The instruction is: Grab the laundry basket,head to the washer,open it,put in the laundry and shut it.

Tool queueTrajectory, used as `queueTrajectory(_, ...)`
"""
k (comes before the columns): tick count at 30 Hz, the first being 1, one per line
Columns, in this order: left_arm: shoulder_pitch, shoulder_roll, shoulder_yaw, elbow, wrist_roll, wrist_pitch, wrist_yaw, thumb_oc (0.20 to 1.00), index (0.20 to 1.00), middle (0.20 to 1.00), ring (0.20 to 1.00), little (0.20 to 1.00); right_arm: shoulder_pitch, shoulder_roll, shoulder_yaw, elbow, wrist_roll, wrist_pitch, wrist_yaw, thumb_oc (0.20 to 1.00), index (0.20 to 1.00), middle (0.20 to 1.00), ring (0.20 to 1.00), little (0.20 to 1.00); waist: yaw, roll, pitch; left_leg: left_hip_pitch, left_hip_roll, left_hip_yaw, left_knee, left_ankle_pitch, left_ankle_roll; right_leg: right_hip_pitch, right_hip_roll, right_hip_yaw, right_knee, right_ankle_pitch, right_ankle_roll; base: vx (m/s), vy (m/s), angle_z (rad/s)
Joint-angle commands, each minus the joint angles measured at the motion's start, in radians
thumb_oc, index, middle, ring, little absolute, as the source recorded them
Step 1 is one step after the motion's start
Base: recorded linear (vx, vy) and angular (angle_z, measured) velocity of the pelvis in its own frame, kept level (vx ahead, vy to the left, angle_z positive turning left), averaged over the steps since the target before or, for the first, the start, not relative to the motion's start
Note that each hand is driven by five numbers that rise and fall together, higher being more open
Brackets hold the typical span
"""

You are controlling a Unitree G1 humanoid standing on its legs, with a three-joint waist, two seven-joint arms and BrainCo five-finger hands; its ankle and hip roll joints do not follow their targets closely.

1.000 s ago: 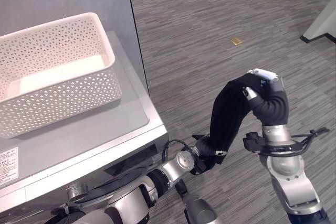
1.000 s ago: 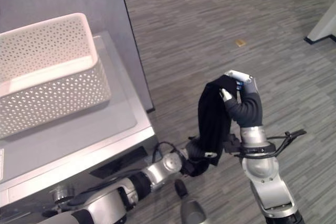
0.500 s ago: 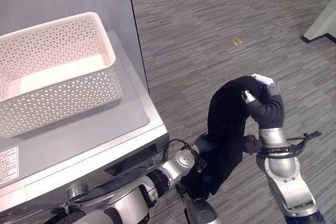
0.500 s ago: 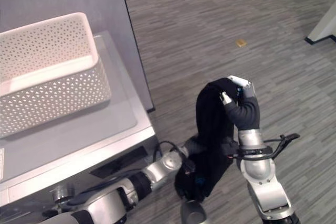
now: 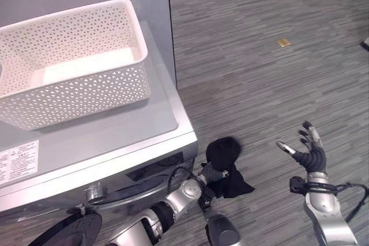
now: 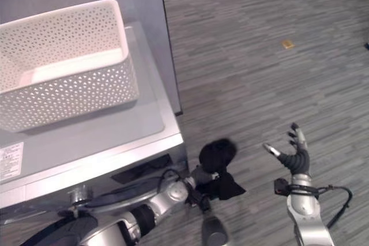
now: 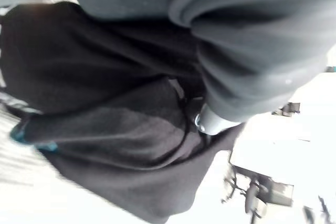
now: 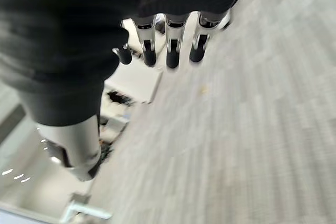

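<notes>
Grey carpet beside the washer (image 5: 115, 142), basket (image 5: 75, 61) on top.
Left hand (image 5: 214, 175) clutches black laundry (image 5: 226, 162); right hand (image 5: 308, 152) spread, holding nothing.

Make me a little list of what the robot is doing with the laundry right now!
basket: white basket sits on top of the washer, looks empty
clothes: black cloth bunched in front of the washer
left hand: left hand wrapped up in the cloth
right hand: right hand open over the floor, holding nothing
</notes>
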Motion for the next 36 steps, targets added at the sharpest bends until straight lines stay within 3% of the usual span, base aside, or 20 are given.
queueTrajectory(1, -0.015, -0.052, 0.078, -0.034, -0.006, -0.066, -0.042, 0.200, 0.200, 0.200, 0.200, 0.200, 0.029, 0.006, -0.026, 0.101, -0.032, -0.006, -0.070, 1.000, 1.000, 1.000, 1.000, 1.000, -0.017, -0.029, -0.022, -0.003, 0.150, -0.084, -0.004, 0.334, -0.150, 0.161, 0.002, -0.056, 0.006, -0.179, 0.030, -0.03, 0.010, 0.06)
queueTrajectory(9, 0.011, 0.014, 0.119, -0.083, -0.019, -0.076, -0.038, 0.200, 0.200, 0.200, 0.200, 0.200, 0.028, 0.029, 0.046, 0.322, 0.012, -0.009, -0.010, 1.000, 1.000, 1.000, 1.000, 1.000, 0.025, -0.018, 0.019, -0.060, 0.136, -0.162, 0.001, 0.362, -0.148, 0.155, -0.014, -0.101, 0.006, -0.190, 0.017, -0.03, -0.012, 0.18)
queueTrajectory(18, 0.119, 0.098, 0.227, -0.180, -0.174, -0.110, -0.010, 0.200, 0.200, 0.200, 0.200, 0.200, -0.194, 0.043, 0.255, 0.453, 0.100, -0.035, 0.045, 1.000, 1.000, 1.000, 1.000, 1.000, 0.144, -0.034, 0.057, -0.152, 0.081, -0.290, 0.009, 0.326, -0.141, 0.122, -0.045, -0.162, 0.006, -0.186, 0.027, -0.03, -0.011, 0.34)
queueTrajectory(27, 0.279, 0.171, 0.357, -0.267, -0.275, -0.119, 0.030, 0.200, 0.200, 0.200, 0.200, 0.200, -0.314, 0.118, 0.333, 0.602, 0.277, -0.035, 0.079, 1.000, 1.000, 1.000, 1.000, 1.000, 0.215, -0.088, 0.103, -0.216, 0.106, -0.274, 0.012, 0.313, -0.133, 0.081, -0.032, -0.185, 0.006, -0.172, 0.025, -0.02, -0.020, 0.06)
queueTrajectory(32, 0.422, 0.279, 0.456, -0.352, -0.288, -0.096, 0.005, 0.200, 0.200, 0.200, 0.200, 0.200, -0.317, 0.164, 0.285, 0.770, 0.385, -0.010, 0.096, 1.000, 1.000, 1.000, 1.000, 1.000, 0.243, -0.107, 0.112, -0.251, 0.107, -0.286, 0.030, 0.302, -0.128, 0.065, -0.021, -0.181, 0.006, -0.167, 0.019, 0.01, -0.002, 0.01)
queueTrajectory(36, 0.477, 0.296, 0.515, -0.372, -0.308, -0.094, 0.001, 0.200, 0.200, 0.200, 0.200, 0.200, -0.325, 0.179, 0.241, 0.953, 0.411, 0.000, 0.105, 1.000, 1.000, 1.000, 1.000, 1.000, 0.258, -0.112, 0.120, -0.281, 0.096, -0.291, 0.041, 0.293, -0.125, 0.042, -0.021, -0.182, 0.006, -0.159, 0.021, 0.00, 0.011, 0.04)
